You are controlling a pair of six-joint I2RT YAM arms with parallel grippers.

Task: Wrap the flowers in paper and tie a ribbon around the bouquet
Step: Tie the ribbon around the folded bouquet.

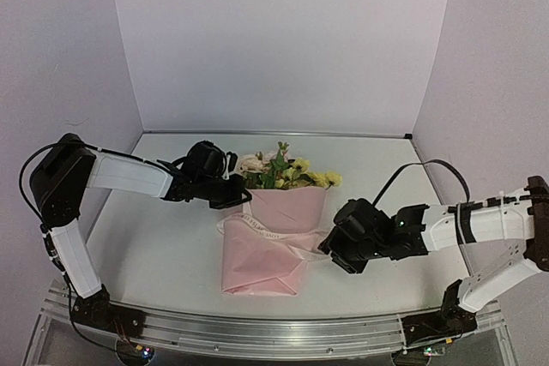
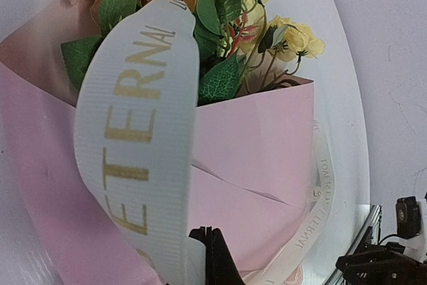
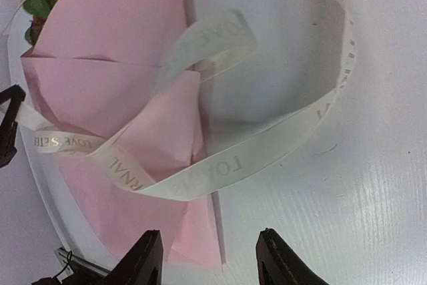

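**One tool holds the ribbon, the other is open**

The bouquet (image 1: 274, 212) lies in the middle of the bench (image 1: 154, 246). The flowers (image 1: 283, 173) are pink and yellow with green leaves. They stick out at the far end. The pink paper (image 1: 257, 267) is folded around the stems and reaches to the near end.

The ribbon (image 3: 227, 165) is white with gold letters. It lies across the middle of the paper and makes a loose loop on the bench to the right.

The left tool (image 2: 207, 238) is at the far left of the bouquet, just beside the flowers. Its jaws are closed tight on the ribbon, which rises from it in a big curve toward the blooms.

The right tool (image 3: 209, 235) is at the near right of the bouquet, low over the bench. Its jaws stand apart with nothing between them. The ribbon lies just past its tips.
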